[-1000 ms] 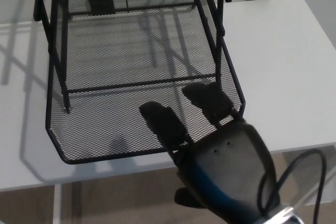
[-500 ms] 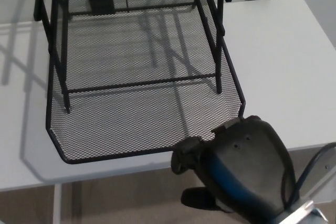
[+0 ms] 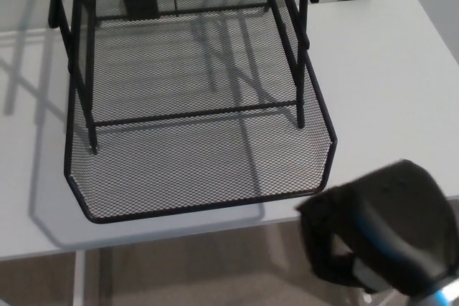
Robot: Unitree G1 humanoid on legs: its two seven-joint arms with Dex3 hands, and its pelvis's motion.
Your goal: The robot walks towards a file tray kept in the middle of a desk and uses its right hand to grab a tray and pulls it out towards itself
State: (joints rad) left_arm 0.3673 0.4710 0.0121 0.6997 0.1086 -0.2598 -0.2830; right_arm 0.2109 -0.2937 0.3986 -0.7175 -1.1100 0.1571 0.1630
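Since a moment ago the right hand (image 3: 380, 234) has drawn back off the tray's mesh to hang below the tray's front right corner, past the bench (image 3: 387, 84) edge. The tray (image 3: 193, 155) sits on the bench, its front rim close to that near edge. Blur hides the fingers, so I cannot tell whether the hand is open; it holds nothing. Hooking the front rim squarely would likely pull the tray straight. Little bench remains ahead of the tray, so a short pull seems wise.

Black mesh tray (image 3: 193, 170) on white desk (image 3: 387, 84) — robot hand (image 3: 376, 234) blurred, apart.
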